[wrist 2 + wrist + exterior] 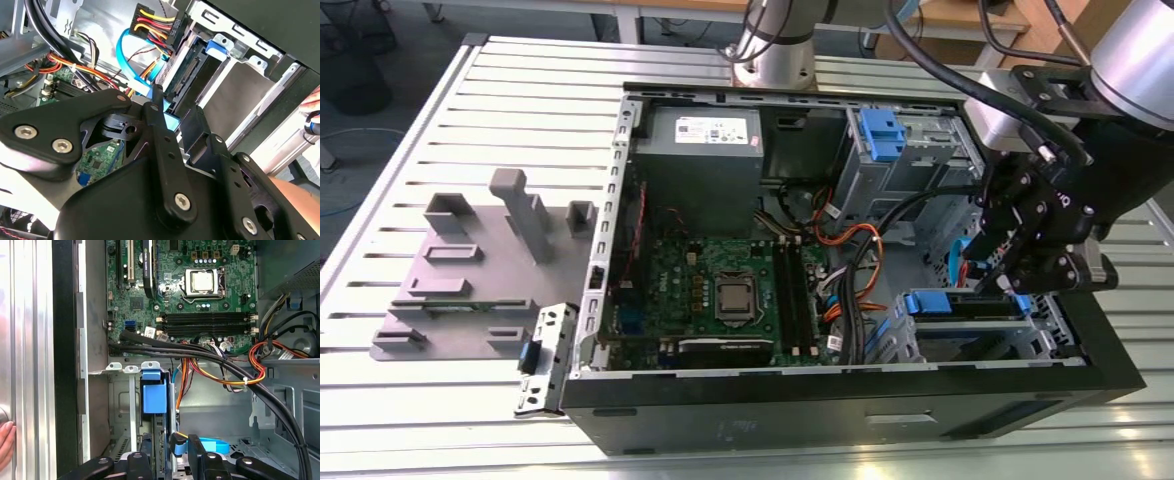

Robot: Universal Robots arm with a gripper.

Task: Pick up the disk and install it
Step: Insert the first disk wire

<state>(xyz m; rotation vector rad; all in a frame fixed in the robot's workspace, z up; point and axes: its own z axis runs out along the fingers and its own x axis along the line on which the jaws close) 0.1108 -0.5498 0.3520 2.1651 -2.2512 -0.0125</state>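
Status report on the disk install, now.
Gripper low over drive bay. Disk in the bay, blue handle end showing. Blue cable looped close beside.

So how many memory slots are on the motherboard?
4 memory slots, side by side in one bank on the motherboard, between the processor socket and the black cable bundle. None seems hidden.

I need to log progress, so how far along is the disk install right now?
Pickup looks done: the disk stands in the drive cage, blue handle end showing. In hand: the gripper is right at the disk inside the case. Left: whether it is fully seated cannot be told.
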